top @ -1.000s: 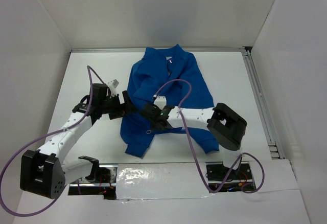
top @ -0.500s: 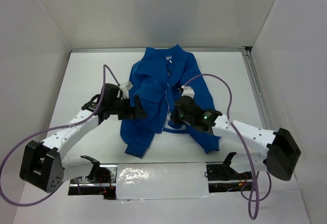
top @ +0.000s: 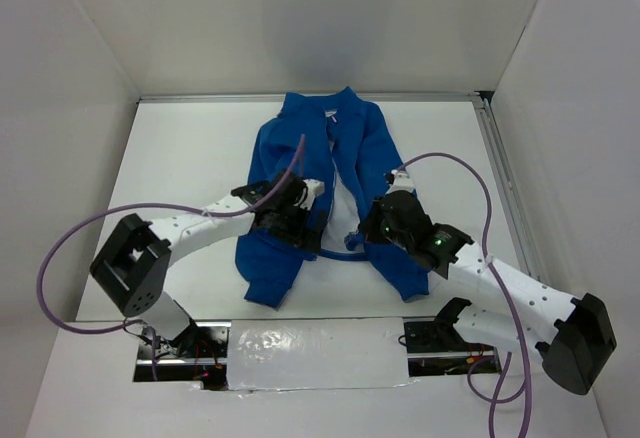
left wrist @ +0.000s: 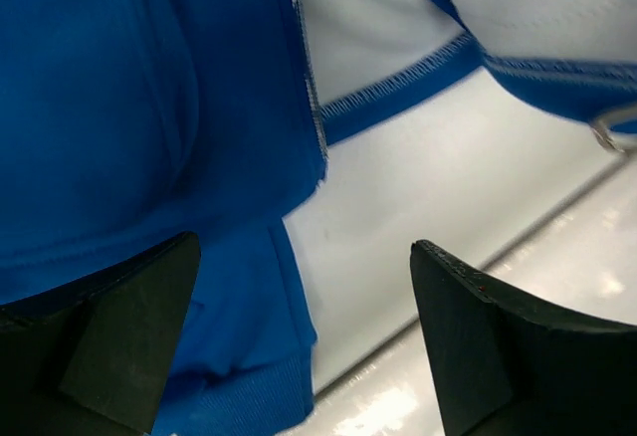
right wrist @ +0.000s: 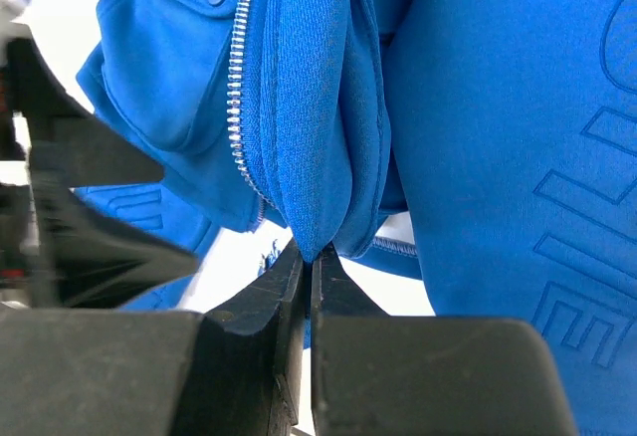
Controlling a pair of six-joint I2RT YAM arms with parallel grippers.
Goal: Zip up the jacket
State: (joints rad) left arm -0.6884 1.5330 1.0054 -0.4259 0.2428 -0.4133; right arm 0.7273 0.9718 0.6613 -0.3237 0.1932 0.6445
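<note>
The royal-blue jacket (top: 285, 153) lies flat on the white table, collar at the far end. Its front is parted at the bottom, showing pale lining (top: 340, 208). My left gripper (top: 308, 230) is open, low over the lower corner of the jacket's left front panel (left wrist: 149, 108). Zipper teeth (left wrist: 309, 88) run along that panel's edge, between my fingers (left wrist: 129, 341). My right gripper (top: 366, 233) is shut on a fold of the right front panel near its hem (right wrist: 314, 157), with a row of zipper teeth (right wrist: 239, 88) just left of the pinch (right wrist: 309, 257).
A metal rail (top: 510, 198) runs along the table's right side. White walls close in the far, left and right sides. Purple cables (top: 450, 163) loop above both arms. A shiny taped strip (top: 320, 343) lies at the near edge between the arm bases.
My left arm swung right onto the jacket's lower left panel. My right arm moved from the jacket's middle to the right and shut on the right panel, drawing it aside and baring the lining.
</note>
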